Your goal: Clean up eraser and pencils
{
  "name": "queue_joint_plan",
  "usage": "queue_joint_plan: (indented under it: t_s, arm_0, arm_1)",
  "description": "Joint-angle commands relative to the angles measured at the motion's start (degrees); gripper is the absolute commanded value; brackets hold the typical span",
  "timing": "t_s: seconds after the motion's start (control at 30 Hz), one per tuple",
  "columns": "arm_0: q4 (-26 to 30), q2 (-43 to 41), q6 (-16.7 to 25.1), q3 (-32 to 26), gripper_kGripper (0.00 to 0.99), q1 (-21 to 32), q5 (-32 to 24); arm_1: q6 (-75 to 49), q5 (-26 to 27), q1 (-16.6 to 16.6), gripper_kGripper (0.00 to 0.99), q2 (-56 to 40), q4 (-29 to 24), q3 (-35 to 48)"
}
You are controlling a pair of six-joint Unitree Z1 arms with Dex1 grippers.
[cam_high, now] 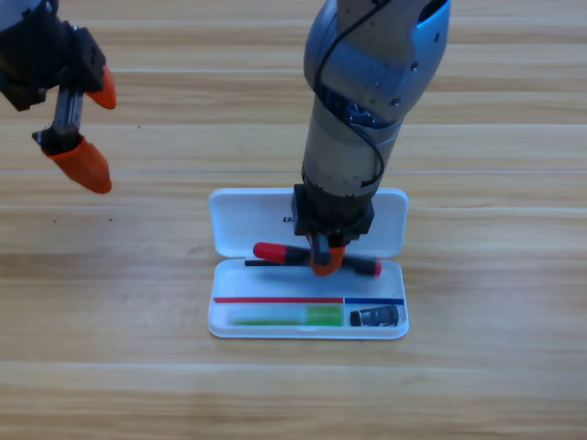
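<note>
Your right arm drops in from the top edge, its grey forearm nearly vertical over the open white case (240, 209), with the right gripper (326, 264) pointed straight down at the hinge line between lid and tray. Its orange jaws are closed on the black marker (275, 254), gripping it about midway along; the marker hangs roughly level, tilted slightly down to the right, one red end poking out left of the jaws and the other out to the right, just above the tray's back edge.

Look into the tray and you find the green pencil (284, 317) lying flat along the front compartment, parallel to the front wall. The eraser (374, 317) sits just beside it in the small right-hand compartment, at the front right corner.

Your left arm waits at the upper left corner, well apart from the case. The left gripper (94, 128) hangs over bare wooden table (495, 385), its two orange jaws spread wide and holding nothing, the lower tip angled down to the right.
</note>
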Motion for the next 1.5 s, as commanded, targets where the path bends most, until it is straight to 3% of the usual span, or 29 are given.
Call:
queue_joint_plan:
  t_s: [0.03, 0.3, 0.5, 0.77, 0.87, 0.97, 1.13, 1.3, 1.5]
  arm_0:
    - [-0.46, -1.15, 0.41, 1.37, 0.990, 1.19, -0.57]
    - [-1.16, -0.89, 0.59, 2.34, 0.990, 1.19, -0.57]
    - [-1.51, -0.62, 0.50, 2.51, 0.990, 1.10, -0.57]
    - [-1.69, -0.36, 0.50, 2.60, 0.990, 1.19, -0.57]
    - [-1.69, -0.27, 0.50, 2.60, 0.990, 1.19, -0.57]
    - [-1.69, -0.27, 0.50, 2.60, 0.990, 1.19, -0.57]
    - [-2.13, -0.27, 0.59, 3.04, 0.990, 1.19, -0.57]
    - [-3.62, 1.48, 0.50, 2.07, 0.973, 1.72, -0.57]
    - [-4.50, 6.49, -0.38, -3.55, 0.841, 2.51, -0.48]
  arm_1:
    - [0.88, -0.90, 0.87, 0.784, 2.94, 1.15, 0.37]
    - [1.50, -0.64, 0.96, 0.861, -0.05, 1.59, 1.16]
    - [2.38, 3.05, 2.45, 0.881, -12.18, 2.73, 6.87]
    - [5.54, 14.30, 3.33, 0.888, -31.87, 2.73, 17.42]
    - [7.30, 19.93, 1.49, 0.888, -36.70, 2.38, 20.32]
    - [8.97, 22.92, -0.62, 0.902, -41.54, -0.61, 24.45]
    - [11.08, 22.92, -1.68, 0.904, -50.33, -10.71, 35.70]
    - [11.16, 24.23, -2.03, 0.905, -53.23, -11.94, 38.87]
    - [11.52, 25.55, -2.03, 0.917, -54.81, -13.53, 40.54]
